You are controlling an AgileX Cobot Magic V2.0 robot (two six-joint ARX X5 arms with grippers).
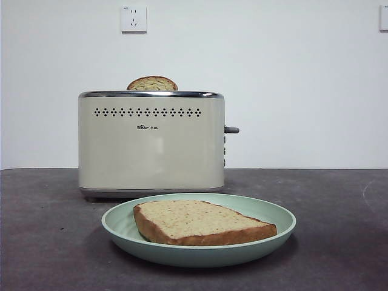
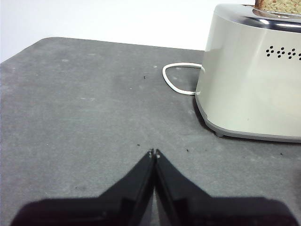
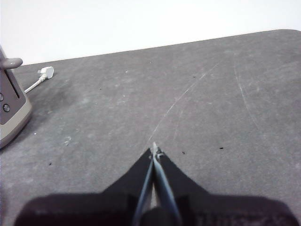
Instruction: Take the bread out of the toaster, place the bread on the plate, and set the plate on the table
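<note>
1. One slice of bread [image 1: 200, 221] lies flat on the single plate [image 1: 121, 227], on the table [image 1: 42, 242] near its front edge.
2. A second slice [image 1: 152, 83] pokes from the one toaster [image 1: 151, 145] behind.
3. Two grippers, left [image 2: 154, 153] and right [image 3: 154, 151], both pinched closed, empty, over bare tabletop.

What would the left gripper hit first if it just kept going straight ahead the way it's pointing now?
Probably nothing: the shut left gripper points across bare table. The toaster and its white cord lie off to one side.
</note>
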